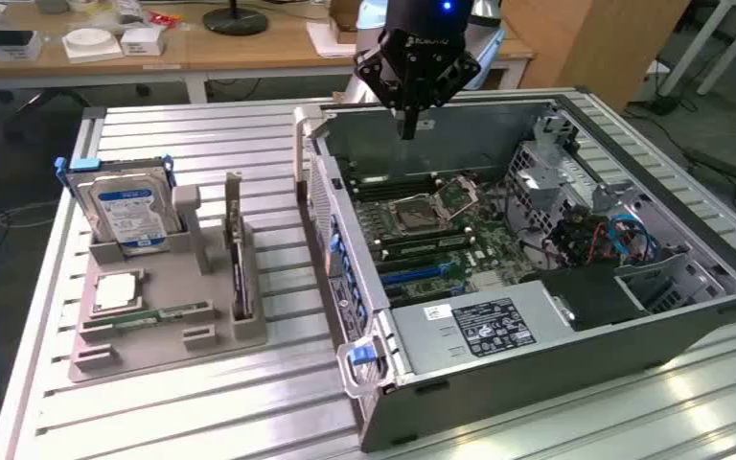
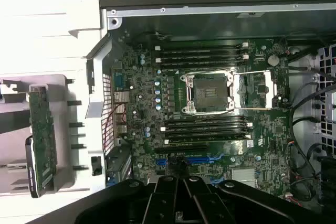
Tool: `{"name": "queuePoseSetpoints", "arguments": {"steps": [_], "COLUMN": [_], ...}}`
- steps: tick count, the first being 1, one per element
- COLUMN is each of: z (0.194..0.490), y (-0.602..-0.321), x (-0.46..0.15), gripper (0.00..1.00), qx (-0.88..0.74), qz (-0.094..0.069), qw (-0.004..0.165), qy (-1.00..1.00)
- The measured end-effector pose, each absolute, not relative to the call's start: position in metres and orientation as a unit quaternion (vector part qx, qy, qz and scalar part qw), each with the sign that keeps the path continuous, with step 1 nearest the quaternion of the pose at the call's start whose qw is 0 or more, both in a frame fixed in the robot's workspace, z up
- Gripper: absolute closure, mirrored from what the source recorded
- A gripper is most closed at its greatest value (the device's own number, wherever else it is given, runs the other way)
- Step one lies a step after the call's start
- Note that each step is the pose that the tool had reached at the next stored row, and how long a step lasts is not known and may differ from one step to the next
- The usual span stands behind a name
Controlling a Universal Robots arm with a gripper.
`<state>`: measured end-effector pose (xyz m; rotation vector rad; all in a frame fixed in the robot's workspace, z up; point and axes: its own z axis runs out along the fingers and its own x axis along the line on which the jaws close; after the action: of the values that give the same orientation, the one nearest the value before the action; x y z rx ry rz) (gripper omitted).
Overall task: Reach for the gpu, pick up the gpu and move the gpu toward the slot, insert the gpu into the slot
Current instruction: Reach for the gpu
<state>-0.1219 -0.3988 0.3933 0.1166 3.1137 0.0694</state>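
grey ribbed aluminium counter (image 1: 164, 402) carries it all. on it the open grey steel computer case (image 1: 675, 316) lies on its side with the green motherboard (image 1: 471, 240) face up. just beside it, toward the exterior view's left, sits a grey moulded plastic holder (image 1: 215, 335). the gpu, a flat green circuit card with a silver end bracket (image 1: 237, 249), stands on edge in that holder, not yet picked up. the slot, a long narrow blue plastic connector strip (image 1: 422, 275), lies bare on the board. my black claw (image 1: 408, 129) hangs above the case's far wall, clenched to a point on nothing, well apart from the card.

what worries me: if i reach the card clenched like this, i would shove and tip it rather than take it. the case's side wall stands between me and the card, so a low crossing could clip it. the silver hard drive with a blue label (image 1: 126, 206) stands near the card and could be knocked. a thin card gripped off-centre may tilt, and its edge would then miss the slot or scrape the board.

the exterior view gives my height over the case and the card's upright stance. the wrist view gives the card's green face and the slot's line against the square silver cpu socket (image 2: 210, 94).
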Motion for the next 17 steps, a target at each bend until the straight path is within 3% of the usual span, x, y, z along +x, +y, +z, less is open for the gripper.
{"name": "queuePoseSetpoints", "arguments": {"steps": [17], "z": [0.393], "y": [-0.399], "x": [-0.160], "gripper": [0.90], "qx": [0.037], "qz": [0.022], "qw": [0.012], "qy": [0.999]}}
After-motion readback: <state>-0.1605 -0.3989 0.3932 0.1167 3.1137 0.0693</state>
